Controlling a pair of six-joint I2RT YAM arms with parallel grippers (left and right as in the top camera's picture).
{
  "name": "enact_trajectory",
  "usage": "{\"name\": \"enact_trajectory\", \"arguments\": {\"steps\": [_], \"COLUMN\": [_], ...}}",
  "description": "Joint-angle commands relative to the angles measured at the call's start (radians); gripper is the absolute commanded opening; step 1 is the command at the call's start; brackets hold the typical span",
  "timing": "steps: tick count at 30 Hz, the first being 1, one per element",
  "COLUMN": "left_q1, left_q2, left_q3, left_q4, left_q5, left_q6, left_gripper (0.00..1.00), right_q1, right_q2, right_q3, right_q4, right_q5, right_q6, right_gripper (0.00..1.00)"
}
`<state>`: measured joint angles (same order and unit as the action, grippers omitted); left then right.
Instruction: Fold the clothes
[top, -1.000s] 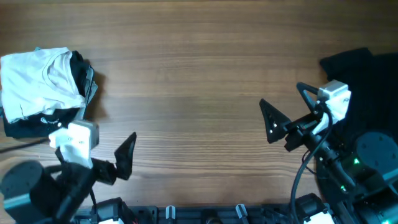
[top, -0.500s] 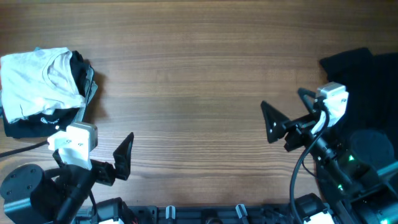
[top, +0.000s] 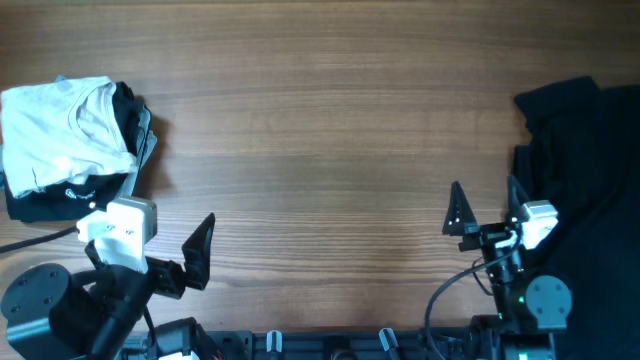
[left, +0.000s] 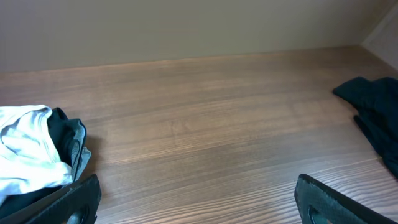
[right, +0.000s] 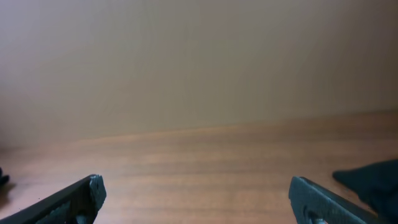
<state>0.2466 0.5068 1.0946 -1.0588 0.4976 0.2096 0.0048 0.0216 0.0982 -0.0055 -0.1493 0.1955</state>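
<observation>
1. While you watch from overhead, note that the left gripper (left: 198, 206) sits near the front left of the wooden table (top: 320, 120) with its jaws spread wide and nothing between them.
2. You see the same in the left wrist view: both fingers stand far apart at the bottom corners, with only bare wood between them.
3. Your right gripper (top: 486, 197) hangs low at the front right, also wide open and holding nothing. In the right wrist view only table and wall show between its fingers.
4. You find the white T-shirt (top: 65, 130) at the far left of the table, roughly folded into a wrinkled bundle.
5. It lies on a dark folded garment (top: 40, 203), which sticks out at the bundle's right side and along its front edge.
6. Your left arm's white camera block sits just in front of that stack; you cannot tell whether it touches the fabric.
7. You have a loose black garment (top: 580, 150) spread unfolded along the right edge of the table, reaching down beside the right arm.
8. Your right gripper is just beside that garment's left edge, while the middle of the table separates the two piles.
</observation>
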Motion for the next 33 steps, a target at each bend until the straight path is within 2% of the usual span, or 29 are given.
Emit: {"name": "enact_trajectory", "arguments": {"steps": [1,5,24,25,29,33], "left_q1": [-0.007,-0.007,-0.013,-0.024,-0.097,-0.1], "left_q2": [-0.003,-0.003,-0.004,-0.012,-0.127,-0.268], "left_q3": [-0.007,-0.007,-0.023,-0.055,-0.306,-0.558], "left_q4": [0.002,0.002,0.002,0.051,0.416,0.672], "left_q5": [-0.002,-0.002,-0.005,0.007,0.01,0.008], "left_q6": [0.022,0.022,0.019,0.018,0.018,-0.045], "left_gripper": [1.0,1.0,1.0,1.0,1.0,1.0], "right_q1": [-0.004,-0.004,-0.004,-0.004,-0.004,-0.004], "right_q2": [-0.019,-0.018,-0.004,-0.004,-0.004,-0.004], "right_q3": [-0.093,-0.093,-0.093,-0.093,-0.093,-0.093], "right_q4": [0.082,0.013,0.016,0.016,0.016,0.016], "right_q5": [-0.006,0.007,0.006,0.006,0.006,0.006], "right_q6": [-0.013,-0.01,-0.01,-0.01,-0.01,-0.01], "right_gripper": [1.0,1.0,1.0,1.0,1.0,1.0]}}
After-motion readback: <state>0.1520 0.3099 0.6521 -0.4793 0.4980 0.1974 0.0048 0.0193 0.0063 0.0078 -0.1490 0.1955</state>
